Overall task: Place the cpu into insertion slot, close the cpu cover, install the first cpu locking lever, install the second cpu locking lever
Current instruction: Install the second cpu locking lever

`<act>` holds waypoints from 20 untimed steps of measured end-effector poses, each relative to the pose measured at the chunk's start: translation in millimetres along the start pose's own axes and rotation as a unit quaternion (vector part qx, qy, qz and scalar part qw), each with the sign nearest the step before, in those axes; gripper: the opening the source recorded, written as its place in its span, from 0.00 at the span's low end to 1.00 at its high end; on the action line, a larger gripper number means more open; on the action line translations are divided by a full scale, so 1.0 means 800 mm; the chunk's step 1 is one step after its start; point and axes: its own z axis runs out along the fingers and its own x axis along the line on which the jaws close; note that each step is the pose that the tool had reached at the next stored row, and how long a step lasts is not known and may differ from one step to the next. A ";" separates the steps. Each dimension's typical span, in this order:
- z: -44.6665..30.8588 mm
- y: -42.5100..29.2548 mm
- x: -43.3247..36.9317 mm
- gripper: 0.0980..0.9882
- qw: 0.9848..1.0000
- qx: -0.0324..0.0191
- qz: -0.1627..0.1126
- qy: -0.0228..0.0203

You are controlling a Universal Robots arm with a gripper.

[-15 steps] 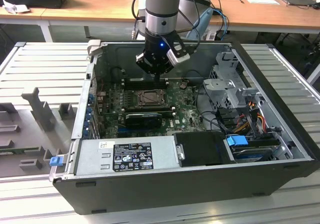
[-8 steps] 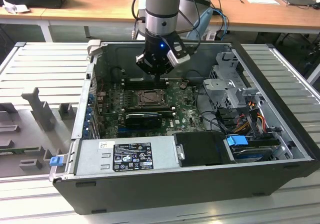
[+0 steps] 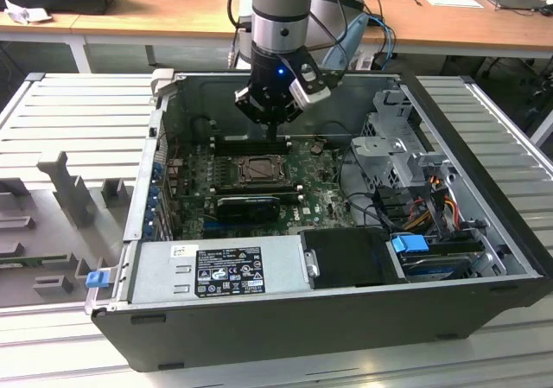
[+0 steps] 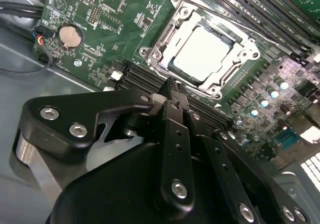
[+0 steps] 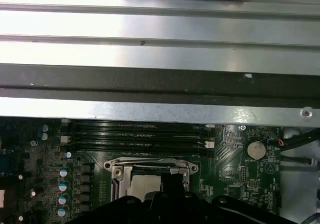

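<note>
The cpu (image 4: 205, 52) lies flat in the insertion slot (image 4: 148, 53), its pale silver face showing through the window of the cpu cover (image 4: 167, 38), which lies down over it. A thin wire lever (image 4: 235, 19) runs along one side of the socket. My gripper (image 4: 173, 87) is shut, its black fingers pressed together with nothing seen between them, and the tips sit at the socket's edge. In the exterior view the gripper (image 3: 275, 134) hangs just behind the insertion slot (image 3: 259, 170) inside the open computer case. The first wrist view shows the gripper (image 5: 172, 181) over the socket frame (image 5: 117, 171).
Memory slots (image 5: 135, 134) run beside the socket, and a coin battery (image 4: 70, 35) sits on the green board. A long black card (image 3: 249, 205), the power supply (image 3: 216, 271), a drive cage (image 3: 397, 146) and cables (image 3: 415, 206) crowd the case. The case wall (image 5: 150, 54) stands close behind.
</note>
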 end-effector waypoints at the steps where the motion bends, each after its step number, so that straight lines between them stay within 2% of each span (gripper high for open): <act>1: -0.0019 0.0001 0.000 0.01 1.000 0.000 0.000 0.000; 5: -0.0135 0.0007 0.000 0.01 1.000 0.000 0.000 0.000; 12: -0.0243 0.0012 0.000 0.01 1.000 0.000 0.000 0.000; 20: -0.0242 -0.0109 0.000 0.01 1.000 0.000 0.000 0.000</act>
